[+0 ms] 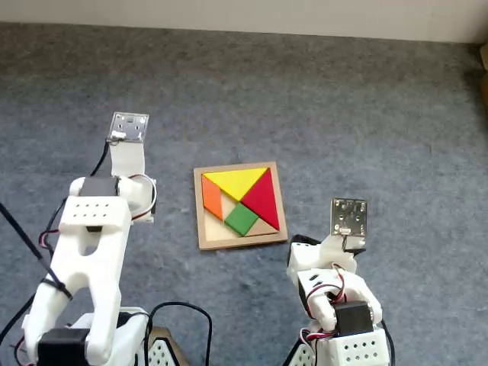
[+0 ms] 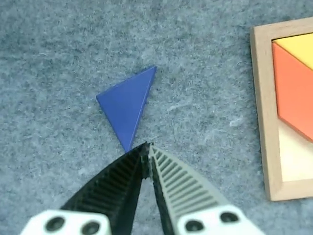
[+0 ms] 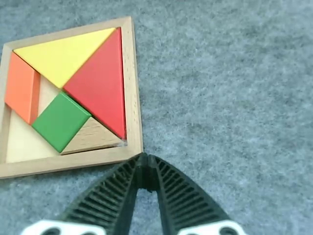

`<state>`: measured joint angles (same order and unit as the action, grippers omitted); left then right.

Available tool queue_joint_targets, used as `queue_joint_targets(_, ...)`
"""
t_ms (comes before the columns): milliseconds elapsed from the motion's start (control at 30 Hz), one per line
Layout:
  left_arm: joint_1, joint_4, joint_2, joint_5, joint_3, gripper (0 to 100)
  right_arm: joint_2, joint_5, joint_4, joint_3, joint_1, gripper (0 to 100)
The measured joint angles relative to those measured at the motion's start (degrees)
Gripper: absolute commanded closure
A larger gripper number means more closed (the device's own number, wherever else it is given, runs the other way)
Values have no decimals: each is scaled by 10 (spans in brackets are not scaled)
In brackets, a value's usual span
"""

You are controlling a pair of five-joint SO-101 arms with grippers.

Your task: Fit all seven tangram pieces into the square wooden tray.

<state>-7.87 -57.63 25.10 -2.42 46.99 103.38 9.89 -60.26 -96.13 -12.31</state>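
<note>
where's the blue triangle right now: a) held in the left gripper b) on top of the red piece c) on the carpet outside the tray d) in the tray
c: the blue triangle lies flat on the carpet, just ahead of the left gripper and apart from the tray.

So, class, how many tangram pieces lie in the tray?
5: yellow triangle at the far edge, red triangle by the right edge, orange piece by the left edge, green square in the middle, plain wooden triangle by the near edge. None seems hidden.
</note>
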Motion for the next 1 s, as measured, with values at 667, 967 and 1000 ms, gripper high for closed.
queue_joint_targets(667, -137, -62, -117, 78, -156, 749, 0, 0, 0, 0, 0, 995)
queue_joint_targets(967, -123, -152, -329, 236, -340, 745, 0, 0, 0, 0, 0, 995)
queue_joint_targets(1000, -117, -158, -347, 252, -354, 745, 0, 0, 0, 0, 0, 995)
